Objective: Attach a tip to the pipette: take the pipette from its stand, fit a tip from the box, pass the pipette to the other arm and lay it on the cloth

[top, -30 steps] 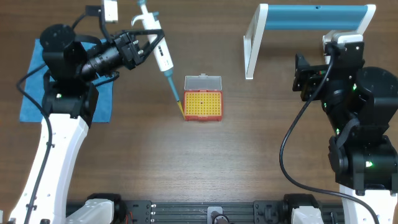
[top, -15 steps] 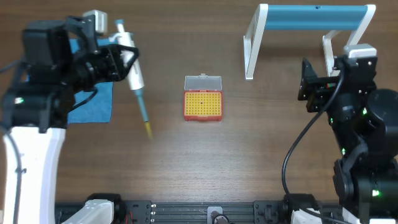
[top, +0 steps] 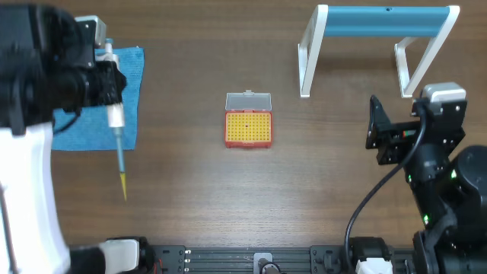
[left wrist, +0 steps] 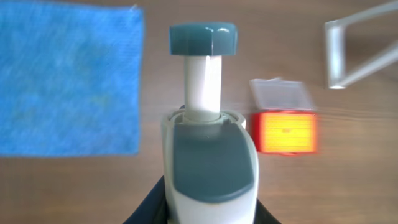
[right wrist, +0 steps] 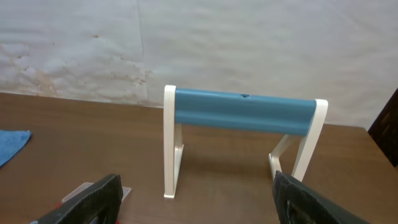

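The pipette sits at the left of the top view in the left gripper. It points down the frame, and its yellow tip shows at the lower left over bare bench. In that view its upper body overlaps the right part of the blue cloth, and the thin shaft runs down past the cloth's lower edge.

In the left wrist view the pipette is seen end on, with the grey plunger cap above the white and grey body. The left gripper has its black fingers pressed against both sides of the body at the bottom of the frame. Behind the pipette, the cloth fills the upper left, and the tip box lies just right of centre.

In the top view the tip box stands in the middle of the bench, open, with its clear lid folded back towards the top of the frame. The stand, a blue bar on white legs, is at the upper right.

The right arm stands at the right of the top view, below the stand. In the right wrist view the right gripper is spread wide and holds nothing, one of its fingers in each bottom corner. The stand is centred beyond them.
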Controlling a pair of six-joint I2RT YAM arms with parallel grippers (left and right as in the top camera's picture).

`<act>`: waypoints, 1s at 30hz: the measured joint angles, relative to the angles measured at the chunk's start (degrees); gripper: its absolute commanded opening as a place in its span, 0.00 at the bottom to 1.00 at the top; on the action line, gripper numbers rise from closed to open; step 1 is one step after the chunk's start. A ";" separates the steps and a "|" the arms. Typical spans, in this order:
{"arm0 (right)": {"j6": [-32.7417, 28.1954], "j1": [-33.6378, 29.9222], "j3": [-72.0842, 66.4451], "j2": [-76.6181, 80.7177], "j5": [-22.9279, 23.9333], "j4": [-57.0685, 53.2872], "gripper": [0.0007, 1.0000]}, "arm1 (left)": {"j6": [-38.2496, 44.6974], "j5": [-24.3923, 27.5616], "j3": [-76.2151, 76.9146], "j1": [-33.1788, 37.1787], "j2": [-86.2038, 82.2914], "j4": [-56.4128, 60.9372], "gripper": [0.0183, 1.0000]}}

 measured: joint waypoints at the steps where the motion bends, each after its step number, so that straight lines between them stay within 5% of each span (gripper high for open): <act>1: 0.04 0.00 0.00 -0.33 -0.04 -0.68 0.79 | 0.66 -0.22 0.74 1.29 2.49 -0.92 0.01; 16: 7.87 0.00 -0.31 -0.50 -0.44 -13.35 0.79 | 9.62 -1.18 12.96 18.53 29.90 -2.10 0.01; 30: 10.16 0.00 -0.31 -0.50 -0.44 -13.35 0.80 | 15.15 -6.01 16.72 19.61 41.90 12.90 0.01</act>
